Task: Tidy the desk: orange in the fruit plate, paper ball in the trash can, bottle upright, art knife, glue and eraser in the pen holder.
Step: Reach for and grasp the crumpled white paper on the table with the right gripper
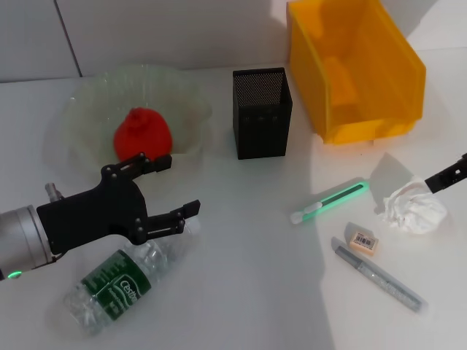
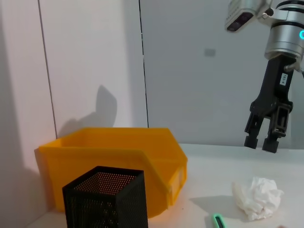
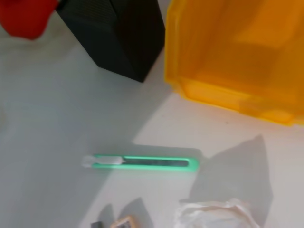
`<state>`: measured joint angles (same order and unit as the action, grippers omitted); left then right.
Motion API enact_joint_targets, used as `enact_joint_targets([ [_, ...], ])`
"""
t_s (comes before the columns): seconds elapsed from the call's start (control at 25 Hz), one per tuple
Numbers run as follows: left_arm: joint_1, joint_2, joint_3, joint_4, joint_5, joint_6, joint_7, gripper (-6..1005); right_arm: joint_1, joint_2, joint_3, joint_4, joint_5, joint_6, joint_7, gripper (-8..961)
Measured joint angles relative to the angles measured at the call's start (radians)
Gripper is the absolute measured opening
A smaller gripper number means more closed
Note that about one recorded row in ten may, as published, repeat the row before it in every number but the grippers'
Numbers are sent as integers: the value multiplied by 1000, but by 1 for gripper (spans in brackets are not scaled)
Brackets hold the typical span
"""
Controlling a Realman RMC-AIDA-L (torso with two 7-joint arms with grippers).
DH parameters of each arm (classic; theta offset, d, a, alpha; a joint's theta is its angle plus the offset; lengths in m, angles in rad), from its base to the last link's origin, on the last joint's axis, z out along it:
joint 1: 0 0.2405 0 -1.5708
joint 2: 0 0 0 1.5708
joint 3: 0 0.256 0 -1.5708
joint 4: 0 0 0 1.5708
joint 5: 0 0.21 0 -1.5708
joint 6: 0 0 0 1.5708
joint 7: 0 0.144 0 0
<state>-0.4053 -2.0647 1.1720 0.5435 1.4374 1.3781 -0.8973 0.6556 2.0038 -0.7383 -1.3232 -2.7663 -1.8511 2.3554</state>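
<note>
The orange [image 1: 142,133] sits in the plate [image 1: 87,102]. The knife [image 1: 328,202], eraser [image 1: 363,241] and glue [image 1: 379,278] lie right of the holder [image 1: 261,113], below the can [image 1: 357,65]. The left gripper [image 1: 169,191], jaws wide and empty, hovers over the lying bottle [image 1: 120,281]. The right gripper [image 2: 262,141], wide open and empty, hangs just above the paper ball [image 1: 414,206].

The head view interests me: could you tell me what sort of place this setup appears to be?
Probably a mock desk in a robot lab: a bare white tabletop against plain wall panels, with a black mesh pen holder, a yellow trash can and stationery such as an eraser.
</note>
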Motion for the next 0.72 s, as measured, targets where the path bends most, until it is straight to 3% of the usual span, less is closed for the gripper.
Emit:
enact_joint_targets([
  [0.04,0,0,0,0,0,-2,0,862,-2,15,-27,4,-24,33,4,806],
  [0.36,-2,0,0,0,1,-2,4,861,2,63,-78,39,-79,122,13,789],
  [0.72,-7,0,16,-2,2,-1,12,861,3,70,-181,136,-103,211,49,770],
])
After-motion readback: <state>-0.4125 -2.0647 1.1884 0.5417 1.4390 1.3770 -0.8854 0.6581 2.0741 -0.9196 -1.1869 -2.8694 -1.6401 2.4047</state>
